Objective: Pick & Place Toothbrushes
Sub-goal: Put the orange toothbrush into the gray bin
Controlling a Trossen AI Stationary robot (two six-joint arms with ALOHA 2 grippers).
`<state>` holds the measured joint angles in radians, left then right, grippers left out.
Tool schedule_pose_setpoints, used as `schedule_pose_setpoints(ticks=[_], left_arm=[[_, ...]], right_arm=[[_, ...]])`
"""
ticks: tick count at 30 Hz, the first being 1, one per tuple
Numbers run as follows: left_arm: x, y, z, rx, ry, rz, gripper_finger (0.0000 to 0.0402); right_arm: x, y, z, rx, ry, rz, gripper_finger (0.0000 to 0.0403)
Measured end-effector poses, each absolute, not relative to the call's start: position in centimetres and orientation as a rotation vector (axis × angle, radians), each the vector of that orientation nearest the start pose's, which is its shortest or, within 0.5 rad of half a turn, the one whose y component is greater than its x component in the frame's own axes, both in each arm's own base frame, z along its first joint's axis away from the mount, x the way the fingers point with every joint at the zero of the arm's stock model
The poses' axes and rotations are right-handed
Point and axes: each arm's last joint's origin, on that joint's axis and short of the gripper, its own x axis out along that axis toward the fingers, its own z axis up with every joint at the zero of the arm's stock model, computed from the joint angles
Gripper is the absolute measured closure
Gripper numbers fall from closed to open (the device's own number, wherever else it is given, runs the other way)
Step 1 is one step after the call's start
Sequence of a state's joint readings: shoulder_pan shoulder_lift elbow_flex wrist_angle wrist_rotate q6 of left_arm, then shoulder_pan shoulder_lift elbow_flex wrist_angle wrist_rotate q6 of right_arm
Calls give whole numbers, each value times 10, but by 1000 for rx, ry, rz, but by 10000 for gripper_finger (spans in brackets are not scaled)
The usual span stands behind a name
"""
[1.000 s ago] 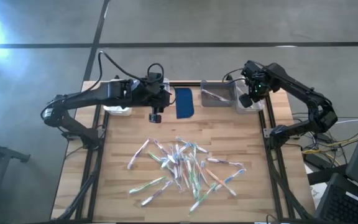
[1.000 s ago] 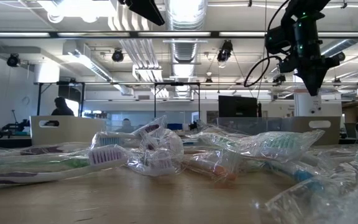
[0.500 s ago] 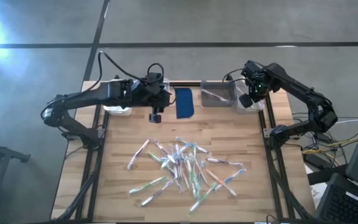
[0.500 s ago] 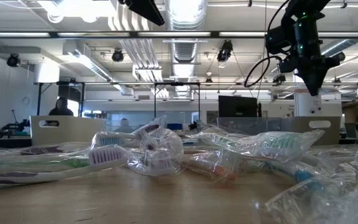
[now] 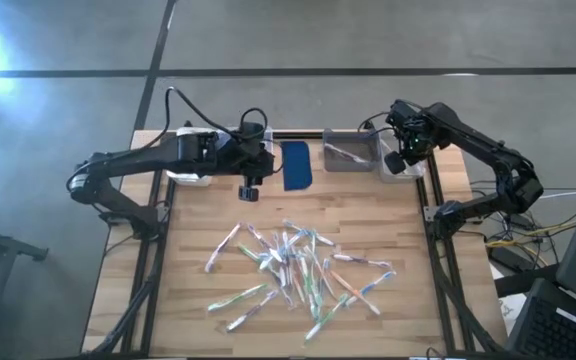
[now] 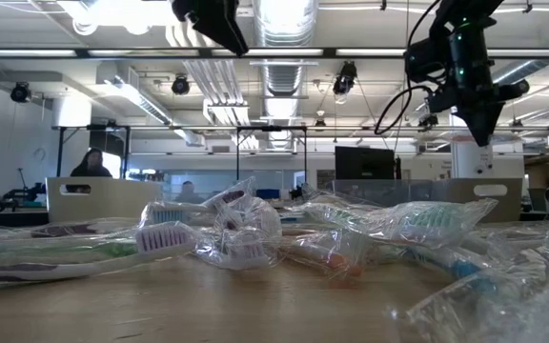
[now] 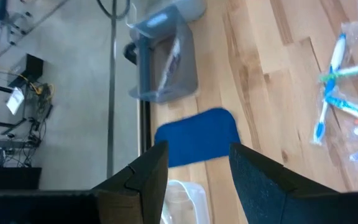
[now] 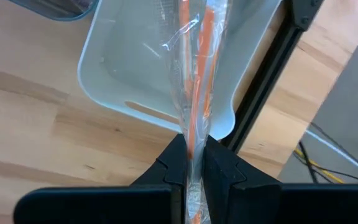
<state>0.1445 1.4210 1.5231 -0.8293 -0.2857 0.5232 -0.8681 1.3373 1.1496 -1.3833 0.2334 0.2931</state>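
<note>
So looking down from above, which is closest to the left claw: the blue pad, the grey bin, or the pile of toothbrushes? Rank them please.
From the left gripper, in the high view:
1. Blue pad, just beside it, toward the table's middle.
2. Pile of toothbrushes, out on the open wood toward the near edge.
3. Grey bin, beyond the pad along the far edge; only slightly farther than the pile's nearest brushes.

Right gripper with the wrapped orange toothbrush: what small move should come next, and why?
Probably opening the fingers to drop it. The right gripper is shut on a wrapped orange toothbrush, which hangs directly over the clear bin at the table's far right corner. The left gripper waits open near the blue pad.
</note>
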Motion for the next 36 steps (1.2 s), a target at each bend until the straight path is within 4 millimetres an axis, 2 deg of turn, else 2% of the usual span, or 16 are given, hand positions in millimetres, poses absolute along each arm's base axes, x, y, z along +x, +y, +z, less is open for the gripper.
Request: schedule_pose_setpoints(ticks=[15, 36], left_arm=[[286, 50, 382, 544, 829, 209, 227], [286, 50, 380, 544, 835, 207, 227]], right_arm=[[129, -160, 279, 681, 1461, -1134, 383], [133, -163, 268, 670, 1479, -1080, 383]])
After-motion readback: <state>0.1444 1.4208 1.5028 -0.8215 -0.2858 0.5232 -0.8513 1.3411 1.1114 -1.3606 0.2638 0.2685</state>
